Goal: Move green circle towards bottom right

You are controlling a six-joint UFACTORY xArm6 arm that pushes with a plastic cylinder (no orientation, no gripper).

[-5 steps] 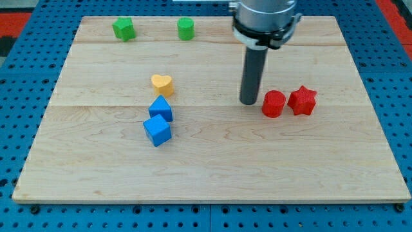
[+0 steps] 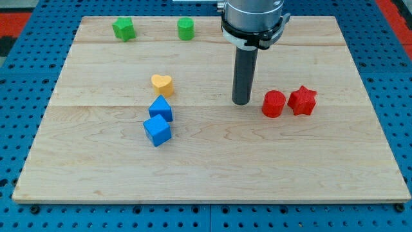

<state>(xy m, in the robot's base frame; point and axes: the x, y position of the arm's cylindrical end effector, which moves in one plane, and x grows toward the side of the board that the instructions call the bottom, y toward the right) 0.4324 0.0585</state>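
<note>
The green circle (image 2: 185,28) is a short green cylinder near the view's top edge of the wooden board (image 2: 96,154), left of centre. My tip (image 2: 241,102) rests on the board well below and to the right of it, just left of the red cylinder (image 2: 273,104). The rod stands upright and touches no block.
A green cube (image 2: 123,29) sits at the top left. A red star (image 2: 302,100) lies right of the red cylinder. A yellow heart (image 2: 162,84) and two blue blocks (image 2: 161,109) (image 2: 157,130) sit left of centre. Blue pegboard (image 2: 19,116) surrounds the board.
My tip has shifted a little to the left, away from the red cylinder. No block has moved.
</note>
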